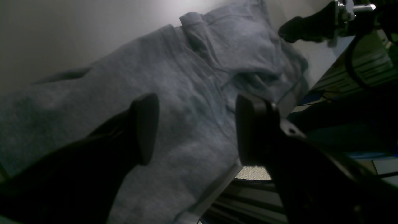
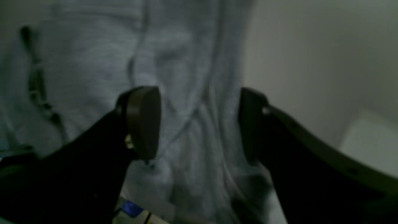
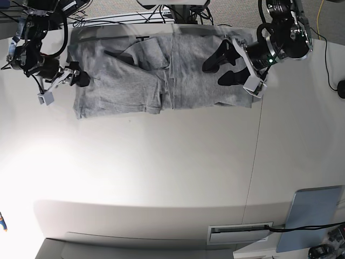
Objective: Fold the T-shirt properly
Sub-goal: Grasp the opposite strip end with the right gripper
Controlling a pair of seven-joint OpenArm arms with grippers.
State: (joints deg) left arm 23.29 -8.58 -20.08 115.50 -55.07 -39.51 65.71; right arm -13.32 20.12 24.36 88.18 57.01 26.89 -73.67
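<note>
The T-shirt (image 3: 161, 75) lies spread at the far edge of the white table (image 3: 161, 172), stretching left to right between the two arms. It is rumpled rather than flat: part of the cloth is turned over onto itself left of the middle, a dark fold edge shows near the far side, and a straight crease runs from far to near through the centre. In the base view its near edge forms a fairly even line, while the far edge reaches the table's rim.

The left gripper (image 3: 222, 65), on the right side of the base view, hovers over the right part of the shirt with its fingers (image 1: 146, 127) spread wide; the left wrist view shows grey cloth between the two dark pads and nothing clamped. That same view shows the shirt (image 1: 186, 93) bunched into a thick fold farther off, with the other arm's dark finger beyond it.

The right gripper (image 3: 77, 75), on the left side of the base view, sits at the shirt's left edge. Its fingers (image 2: 144, 121) are also wide apart, with wrinkled grey fabric (image 2: 186, 77) visible in the gap and bare table to one side. Whether either pad touches the cloth cannot be told; this view is dim and blurred

At the near right corner of the table lies a pale blue-grey flat panel (image 3: 315, 213)
</note>
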